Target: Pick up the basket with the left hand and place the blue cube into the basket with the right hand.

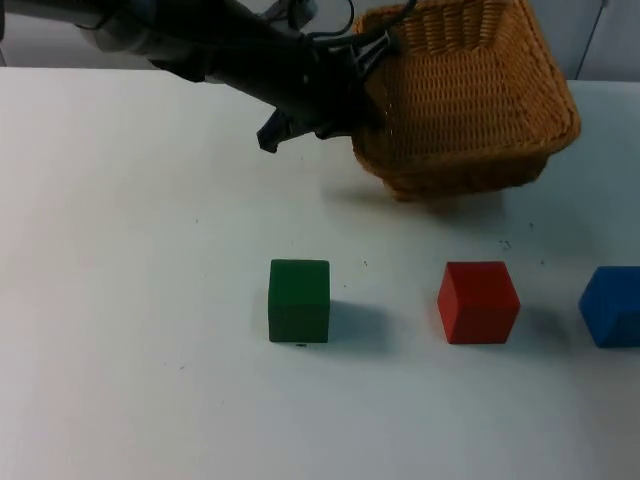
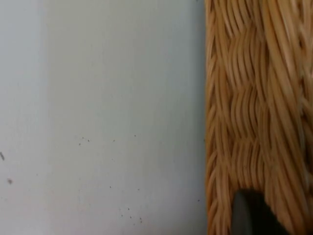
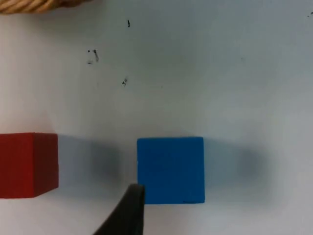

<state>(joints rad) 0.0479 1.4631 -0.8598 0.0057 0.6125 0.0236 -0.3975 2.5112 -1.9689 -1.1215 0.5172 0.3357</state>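
My left gripper [image 1: 368, 62] is shut on the left rim of the woven wicker basket [image 1: 470, 100], which hangs tilted above the back of the table and casts a shadow below. In the left wrist view the basket's weave [image 2: 254, 98] runs beside a black fingertip [image 2: 250, 214]. The blue cube [image 1: 612, 305] rests on the table at the right edge, in front of the basket. My right gripper [image 3: 128, 214] hovers over the blue cube [image 3: 170, 169], close to its edge.
A red cube [image 1: 478, 300] stands just left of the blue one, also seen as the red cube [image 3: 27, 164] in the right wrist view. A green cube [image 1: 299, 300] sits near the middle. The white table [image 1: 120, 300] stretches to the left.
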